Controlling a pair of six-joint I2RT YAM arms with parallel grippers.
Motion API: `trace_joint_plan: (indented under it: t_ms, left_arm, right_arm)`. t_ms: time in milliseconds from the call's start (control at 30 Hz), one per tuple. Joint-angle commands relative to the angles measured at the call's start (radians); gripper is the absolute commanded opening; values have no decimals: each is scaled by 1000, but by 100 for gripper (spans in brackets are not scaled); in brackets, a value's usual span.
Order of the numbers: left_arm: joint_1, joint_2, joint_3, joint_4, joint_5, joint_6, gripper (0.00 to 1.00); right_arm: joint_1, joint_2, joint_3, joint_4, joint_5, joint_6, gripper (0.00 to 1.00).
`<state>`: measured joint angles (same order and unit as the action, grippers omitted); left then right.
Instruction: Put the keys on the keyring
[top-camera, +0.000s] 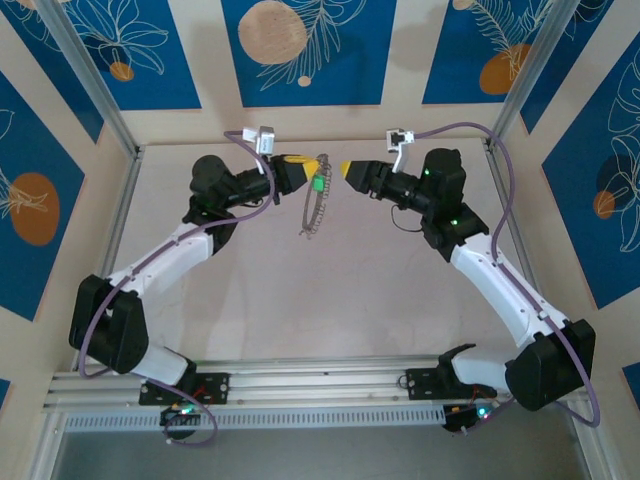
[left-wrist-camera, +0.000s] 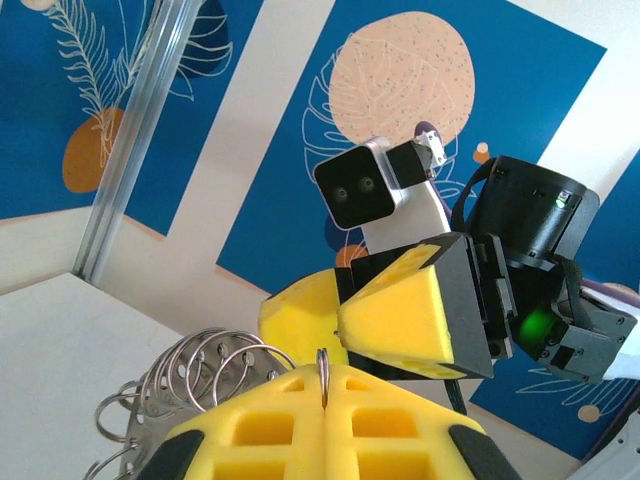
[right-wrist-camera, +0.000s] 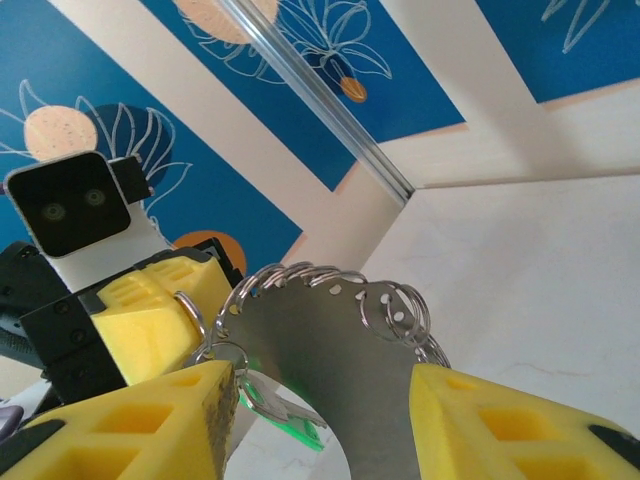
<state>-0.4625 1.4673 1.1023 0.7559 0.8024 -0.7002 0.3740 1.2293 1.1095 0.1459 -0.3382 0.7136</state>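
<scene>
Left tool (top-camera: 308, 163) pinches the grey looped metal keyring (top-camera: 313, 210), which hangs long-axis down above the bench (top-camera: 380, 290), tiny green-headed key (top-camera: 317, 184) near its top. Right tool (top-camera: 346, 170), jaws half parted, empty, faces it just beside.

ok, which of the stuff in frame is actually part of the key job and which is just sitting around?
Job:
- key
- keyring, hanging from the shut left pincer
- right pincer, open, both fingers just short of the keyring

Not the job:
- table
- metal frame post
- blue wall panels
</scene>
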Motion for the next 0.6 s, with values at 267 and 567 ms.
trace_joint_plan:
  t_ms: [267,567]
  left_arm:
    - [-1,-12,-2,54,-73,0,0]
    - [-1,34,-4,148,-75,-63,0]
  right_arm:
    - [-32,101,-3,336,-205,93,42]
    - [19,122,-10,349,-179,86,42]
